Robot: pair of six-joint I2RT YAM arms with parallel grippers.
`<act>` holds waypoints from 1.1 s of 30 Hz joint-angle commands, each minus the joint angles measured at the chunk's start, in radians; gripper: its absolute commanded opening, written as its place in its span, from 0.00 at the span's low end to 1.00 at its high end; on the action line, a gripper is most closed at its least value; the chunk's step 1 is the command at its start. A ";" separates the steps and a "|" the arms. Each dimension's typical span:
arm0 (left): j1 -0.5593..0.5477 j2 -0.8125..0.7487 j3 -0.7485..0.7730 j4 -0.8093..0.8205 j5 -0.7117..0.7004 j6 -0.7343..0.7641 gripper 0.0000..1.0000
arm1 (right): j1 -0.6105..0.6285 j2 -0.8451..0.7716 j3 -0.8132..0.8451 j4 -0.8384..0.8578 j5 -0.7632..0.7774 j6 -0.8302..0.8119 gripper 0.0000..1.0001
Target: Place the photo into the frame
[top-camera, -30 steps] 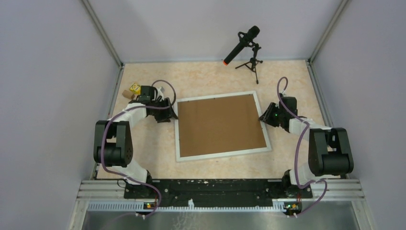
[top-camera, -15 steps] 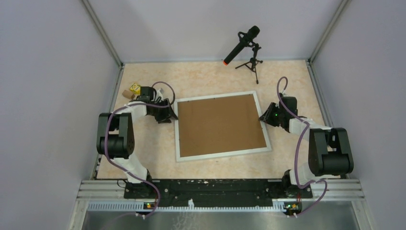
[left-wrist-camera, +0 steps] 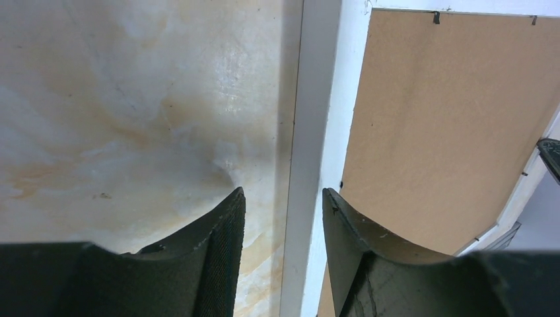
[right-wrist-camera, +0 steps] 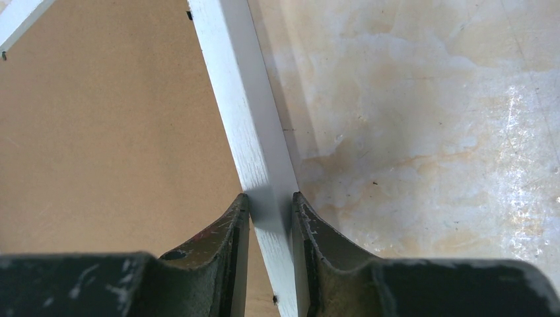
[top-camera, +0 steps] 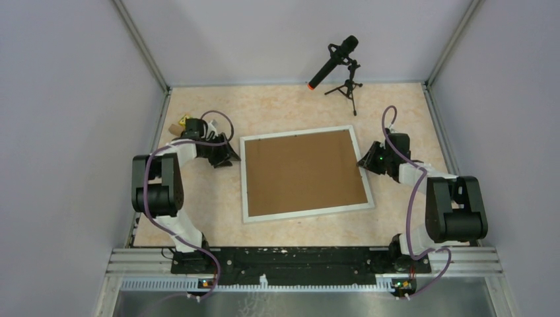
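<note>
The white frame lies back up on the table, its inside covered by a brown backing board. The photo is hidden. My left gripper sits at the frame's left side. In the left wrist view it is open, with the left moulding running between the fingers and a gap at the left finger. My right gripper is at the frame's right side. In the right wrist view it is shut on the right moulding, both fingers touching it.
A microphone on a small tripod stands behind the frame at the back. Small yellow and brown blocks lie at the back left, just behind my left wrist. Grey walls enclose the table on three sides.
My left wrist has shifted left and back toward the blocks, and its elbow has swung in. The right arm has stayed in place on the moulding.
</note>
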 commanded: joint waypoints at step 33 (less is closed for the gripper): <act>-0.132 0.139 0.015 0.002 -0.084 -0.038 0.51 | 0.009 0.015 -0.032 -0.045 -0.034 -0.022 0.09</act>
